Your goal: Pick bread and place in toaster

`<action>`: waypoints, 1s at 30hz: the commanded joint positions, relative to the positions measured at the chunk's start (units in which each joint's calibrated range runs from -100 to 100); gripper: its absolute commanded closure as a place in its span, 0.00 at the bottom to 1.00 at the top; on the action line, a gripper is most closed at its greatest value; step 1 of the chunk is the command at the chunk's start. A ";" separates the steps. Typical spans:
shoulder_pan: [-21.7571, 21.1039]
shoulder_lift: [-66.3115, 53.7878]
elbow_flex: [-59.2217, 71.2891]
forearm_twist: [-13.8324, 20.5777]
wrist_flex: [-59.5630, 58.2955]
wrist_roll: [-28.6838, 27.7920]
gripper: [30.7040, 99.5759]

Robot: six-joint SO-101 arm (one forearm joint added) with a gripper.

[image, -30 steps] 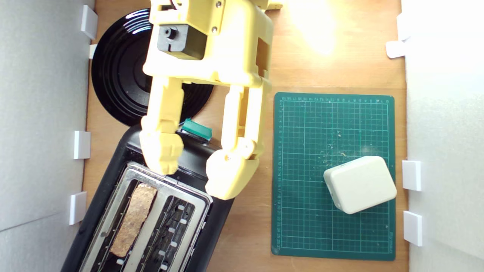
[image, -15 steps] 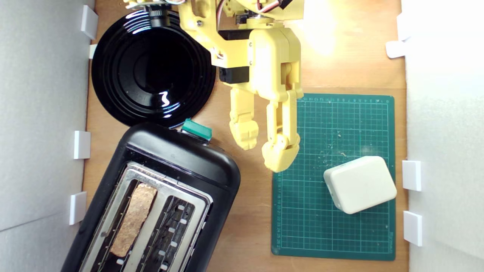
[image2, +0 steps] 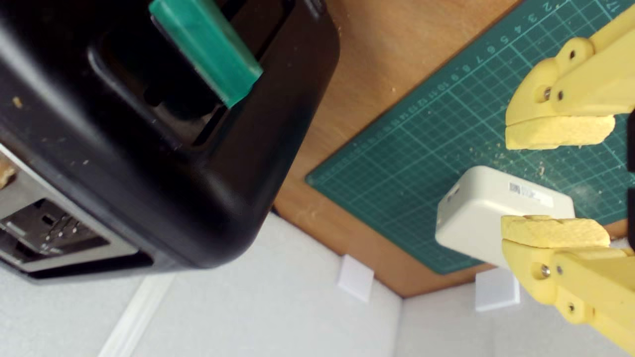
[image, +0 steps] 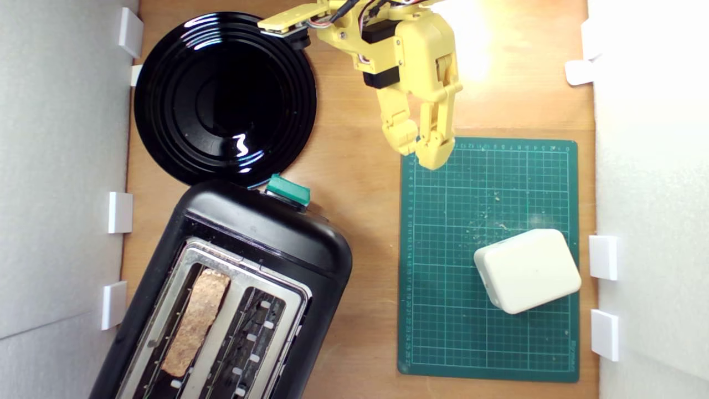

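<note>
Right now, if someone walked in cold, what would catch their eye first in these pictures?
Probably the big black toaster at the exterior view's lower left, with the bread already standing in one slot. Next, the yellow gripper, open and empty, hanging over the top corner of the green cutting mat, with a white block at the mat's lower right. A glossy black plate lies above the toaster.

The arm (image: pixel 410 50) is all yellow plastic — black motor blocks, small silver screws, thin wires, and rough yellow fingertips (image2: pixel 558 131).

Glossy black plate (image: pixel 221 97), brushed-metal-topped plastic toaster (image: pixel 260 233), matt green mat (image: pixel 487 332), bare wood table (image: pixel 360 183).
</note>
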 commanded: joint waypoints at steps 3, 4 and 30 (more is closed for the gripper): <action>-0.67 -11.53 13.48 1.25 -0.77 0.35 0.64; -0.67 -13.03 15.21 1.34 -0.68 0.35 0.66; 0.86 -28.34 41.99 1.43 -0.42 5.90 0.83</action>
